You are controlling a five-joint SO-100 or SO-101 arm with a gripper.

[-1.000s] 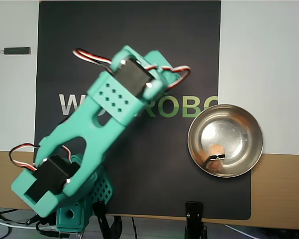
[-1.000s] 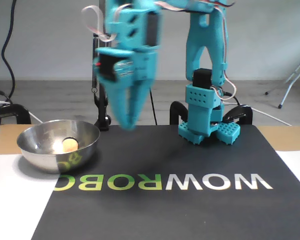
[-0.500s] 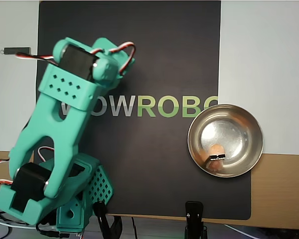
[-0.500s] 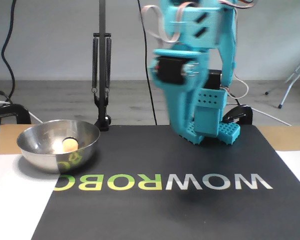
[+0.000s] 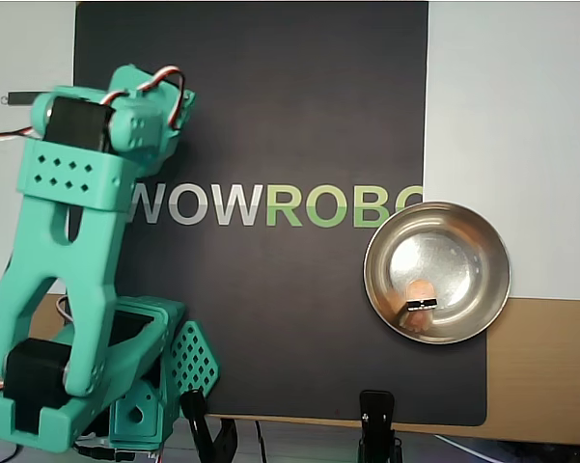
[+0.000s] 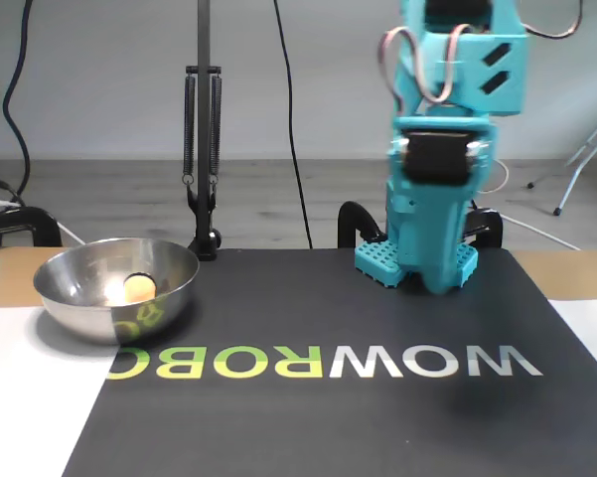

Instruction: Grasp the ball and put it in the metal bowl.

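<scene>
The metal bowl (image 5: 463,231) stands at the right edge of the black mat in the overhead view, and at the left (image 6: 79,298) in the fixed view. Inside it, on the bottom, rests the peach-orange ball (image 5: 421,288) (image 6: 137,287). My teal arm (image 5: 72,222) is over the mat's left side in the overhead view, far from the bowl, and its wrist covers the gripper there. In the fixed view the gripper (image 6: 435,283) hangs pointing down in front of the arm's base. Its fingers show no gap and hold nothing.
The black mat (image 5: 270,116) with WOWROBO lettering lies on white sheets over a wooden table. A black clamp (image 5: 376,415) sits at the mat's near edge, and a small dark stick (image 5: 31,97) lies at the far left. A sprung stand (image 6: 203,129) rises behind the bowl.
The arm has swung away from the bowl, leftward in the overhead view and rightward in the fixed view. Bowl and ball have not moved.
</scene>
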